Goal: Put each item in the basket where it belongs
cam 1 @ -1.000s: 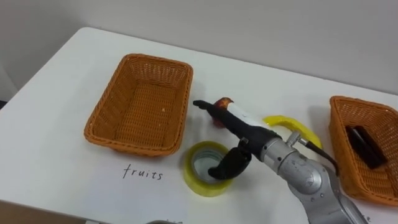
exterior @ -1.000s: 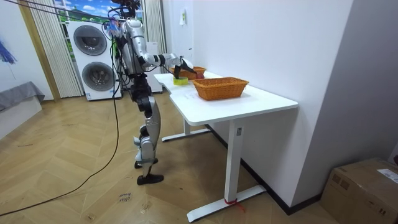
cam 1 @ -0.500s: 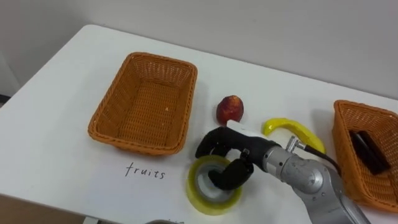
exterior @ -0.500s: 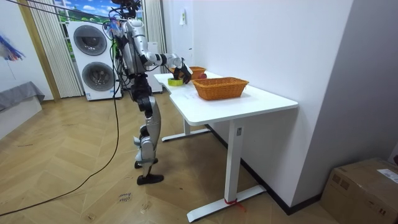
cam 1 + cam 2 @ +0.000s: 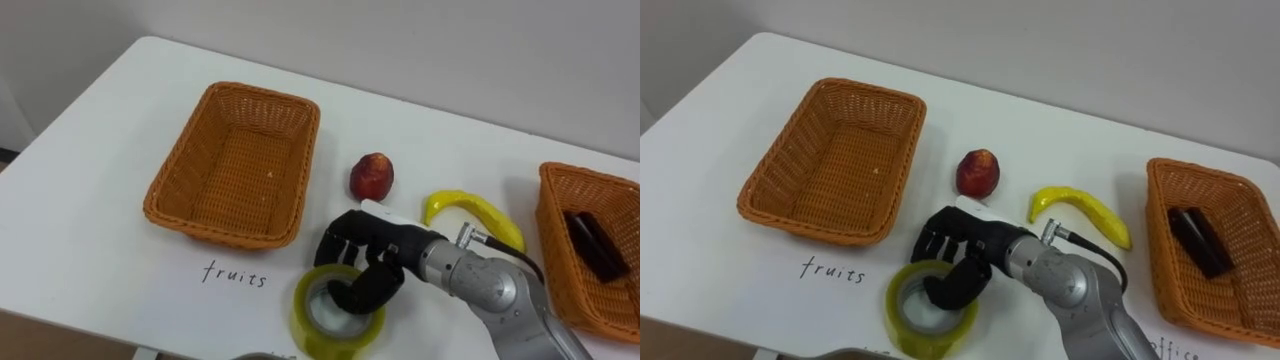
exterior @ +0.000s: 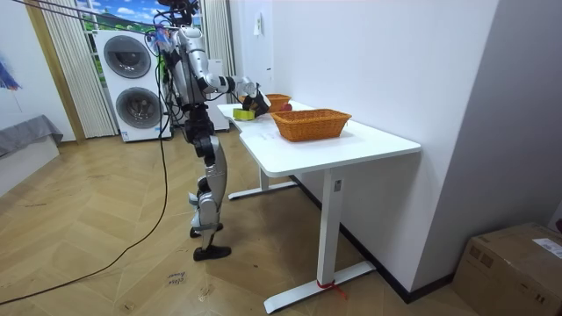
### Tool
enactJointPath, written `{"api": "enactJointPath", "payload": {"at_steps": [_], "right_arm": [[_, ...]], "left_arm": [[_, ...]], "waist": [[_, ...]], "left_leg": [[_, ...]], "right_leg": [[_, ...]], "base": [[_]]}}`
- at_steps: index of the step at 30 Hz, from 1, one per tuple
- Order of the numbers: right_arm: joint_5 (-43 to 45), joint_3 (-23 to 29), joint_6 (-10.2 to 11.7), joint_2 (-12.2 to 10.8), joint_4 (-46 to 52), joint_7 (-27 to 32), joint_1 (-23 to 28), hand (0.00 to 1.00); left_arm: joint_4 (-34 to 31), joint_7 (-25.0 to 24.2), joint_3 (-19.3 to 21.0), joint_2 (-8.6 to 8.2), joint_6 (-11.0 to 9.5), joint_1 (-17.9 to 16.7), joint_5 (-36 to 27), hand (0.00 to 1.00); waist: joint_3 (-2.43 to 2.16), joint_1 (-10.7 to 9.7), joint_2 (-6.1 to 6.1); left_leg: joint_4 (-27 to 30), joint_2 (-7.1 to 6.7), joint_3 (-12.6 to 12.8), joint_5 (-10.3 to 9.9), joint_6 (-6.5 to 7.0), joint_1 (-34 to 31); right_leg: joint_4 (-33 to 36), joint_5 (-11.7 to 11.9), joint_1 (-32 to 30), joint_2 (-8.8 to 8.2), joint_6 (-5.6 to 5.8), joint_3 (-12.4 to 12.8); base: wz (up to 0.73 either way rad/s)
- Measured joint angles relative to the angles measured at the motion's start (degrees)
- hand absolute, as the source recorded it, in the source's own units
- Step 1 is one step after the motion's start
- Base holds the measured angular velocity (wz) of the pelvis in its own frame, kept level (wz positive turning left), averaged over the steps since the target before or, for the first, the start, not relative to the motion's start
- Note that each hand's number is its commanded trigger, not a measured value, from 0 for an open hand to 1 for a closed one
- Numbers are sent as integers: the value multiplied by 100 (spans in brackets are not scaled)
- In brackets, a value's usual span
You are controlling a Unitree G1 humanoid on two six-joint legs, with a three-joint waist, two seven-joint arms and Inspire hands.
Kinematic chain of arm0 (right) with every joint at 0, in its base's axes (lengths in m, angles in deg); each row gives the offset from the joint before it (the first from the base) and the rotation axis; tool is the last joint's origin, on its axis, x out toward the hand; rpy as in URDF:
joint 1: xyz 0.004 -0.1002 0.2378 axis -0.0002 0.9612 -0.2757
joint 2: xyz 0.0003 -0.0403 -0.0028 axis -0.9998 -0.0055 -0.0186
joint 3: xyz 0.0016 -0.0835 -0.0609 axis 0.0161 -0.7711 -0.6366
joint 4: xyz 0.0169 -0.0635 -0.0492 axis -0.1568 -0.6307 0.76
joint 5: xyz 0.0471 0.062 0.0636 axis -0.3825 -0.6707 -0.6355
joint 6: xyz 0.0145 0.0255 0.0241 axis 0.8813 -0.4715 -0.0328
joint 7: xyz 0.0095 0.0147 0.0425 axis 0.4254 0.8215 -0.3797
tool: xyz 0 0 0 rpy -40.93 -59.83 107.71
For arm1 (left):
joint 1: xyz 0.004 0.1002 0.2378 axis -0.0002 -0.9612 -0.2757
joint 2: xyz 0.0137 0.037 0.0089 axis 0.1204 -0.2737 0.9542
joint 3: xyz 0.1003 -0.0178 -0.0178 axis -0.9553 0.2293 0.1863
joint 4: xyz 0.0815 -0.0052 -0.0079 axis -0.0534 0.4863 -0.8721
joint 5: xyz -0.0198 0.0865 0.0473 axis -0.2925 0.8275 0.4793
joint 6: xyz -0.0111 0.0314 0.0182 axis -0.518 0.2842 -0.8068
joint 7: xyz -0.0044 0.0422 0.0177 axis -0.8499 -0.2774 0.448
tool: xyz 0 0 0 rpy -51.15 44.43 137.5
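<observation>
A yellow tape roll (image 5: 335, 322) lies on the white table near its front edge, tipped a little. My right hand (image 5: 365, 252) is shut on it, with the thumb inside the ring and the fingers curled over the far rim. A red peach (image 5: 371, 176) and a yellow banana (image 5: 475, 210) lie just behind the hand. The empty wicker basket (image 5: 225, 232) above the written word "fruits" stands to the left. The second wicker basket (image 5: 556, 232) at the right edge holds a dark oblong thing (image 5: 590, 240).
In the room view the robot stands upright at the far end of the white table (image 6: 351, 145), its right arm stretched over it. A washer and a dryer are stacked behind it.
My right hand came down from over the peach, and its straight fingers curled round the tape roll's rim. The roll has tipped and slid slightly toward the front edge.
</observation>
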Motion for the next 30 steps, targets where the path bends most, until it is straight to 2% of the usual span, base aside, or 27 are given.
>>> {"api": "enactJointPath", "payload": {"at_steps": [15,20,24,30], "right_arm": [[-108,4,5,18,-15,-36,-21,100],[-301,43,3,54,-23,-30,-20,100],[-510,92,87,111,-40,96,65,100],[-757,367,149,111,-10,276,255,100]], "left_arm": [[4,0,-55,2,-5,50,0,0],[-2,39,-47,0,-57,51,-12,0],[-110,86,-8,-1,-124,51,-3,0],[-127,92,72,-38,-210,-30,20,0]], "waist": [[9,-7,27],[18,-17,39],[23,-50,49],[35,-342,100]], "left_leg": [[-4,0,-22,0,0,1],[-30,0,17,2,0,13],[8,-1,12,3,1,7],[0,-21,-34,13,18,-8]], "right_leg": [[-1,0,-3,-1,0,-2],[-1,0,-9,-1,0,-4],[-2,0,-7,-3,0,-3],[1,0,-3,-29,2,-82]], "base": [[0],[0],[0],[3]]}}
